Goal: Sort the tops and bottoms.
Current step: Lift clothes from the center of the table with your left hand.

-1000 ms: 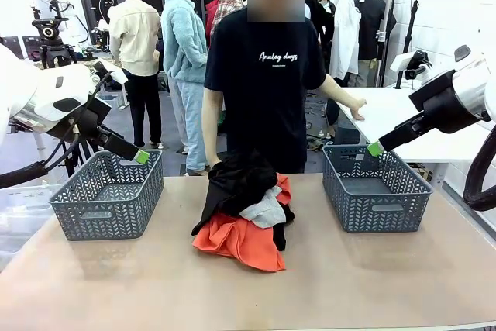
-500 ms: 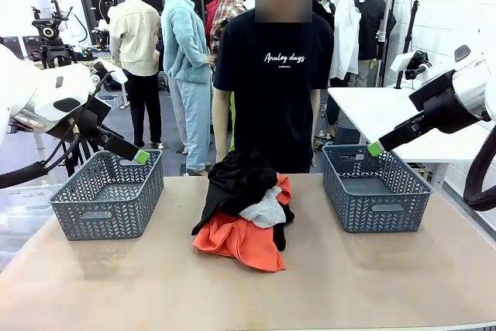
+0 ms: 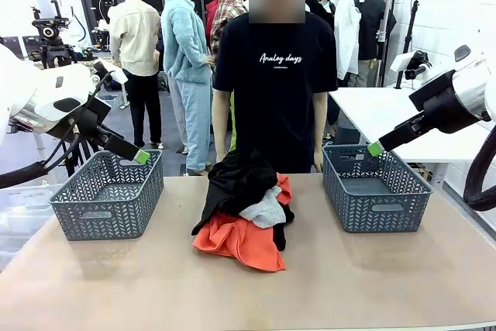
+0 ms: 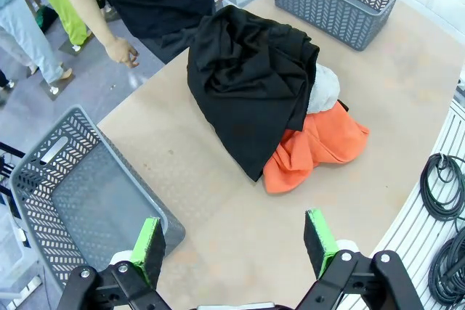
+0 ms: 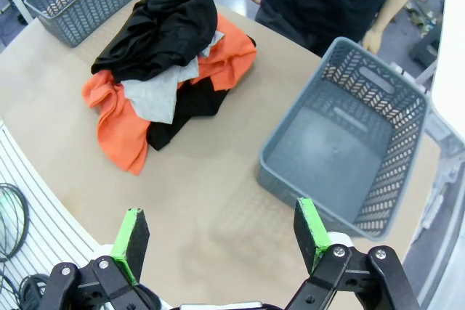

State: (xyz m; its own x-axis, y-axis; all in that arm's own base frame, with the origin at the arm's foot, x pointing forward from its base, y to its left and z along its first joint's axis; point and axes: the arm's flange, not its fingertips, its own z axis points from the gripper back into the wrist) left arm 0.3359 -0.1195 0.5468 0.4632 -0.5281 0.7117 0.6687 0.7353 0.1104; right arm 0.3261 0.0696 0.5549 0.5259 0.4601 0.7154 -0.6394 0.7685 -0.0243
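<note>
Desk (image 3: 248,292), centre: the garments lie in one heap. The orange-red top (image 3: 236,242) is lowest on the near side, spread on the desk surface. The light grey top (image 3: 266,211) rests on it mid-heap, partly covered. The black bottoms (image 3: 236,180) drape over the crown and far side.

The left basket (image 3: 108,211) and right basket (image 3: 376,207) flank the heap, each standing apart from it.

The left tool (image 4: 234,241) hangs above the left basket's far rim, spread wide, clear of all cloth. The right tool (image 5: 221,231) hangs above the right basket's far rim, likewise spread and clear.

A person (image 3: 275,91) stands at the far edge behind the heap, arms down.
</note>
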